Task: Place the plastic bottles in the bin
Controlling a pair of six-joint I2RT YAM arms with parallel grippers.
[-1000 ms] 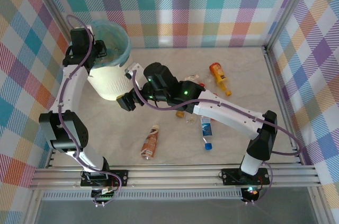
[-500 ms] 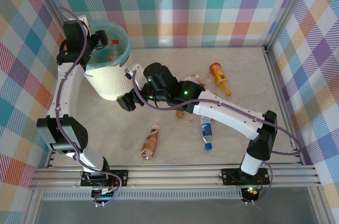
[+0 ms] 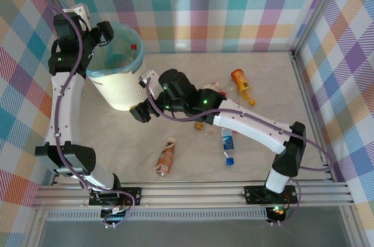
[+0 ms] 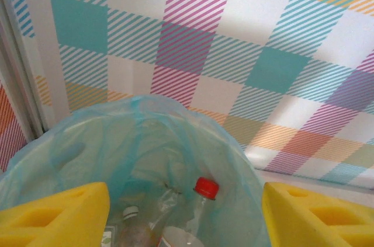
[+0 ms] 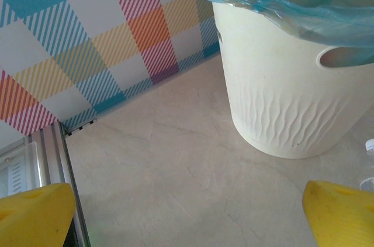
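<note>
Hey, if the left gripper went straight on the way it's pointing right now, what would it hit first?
Most likely the red-capped bottle inside the bin, just ahead of the open left gripper. Depth is unclear, so the bag lining could come first.

A white bin (image 3: 120,90) stands upper left on the marbled table (image 3: 274,83). An orange bottle (image 3: 239,80), clear bottle (image 3: 227,143) and brown bottle (image 3: 166,158) lie mid-frame.

Overhead view, wrist views share bin (image 3: 120,90)
</note>
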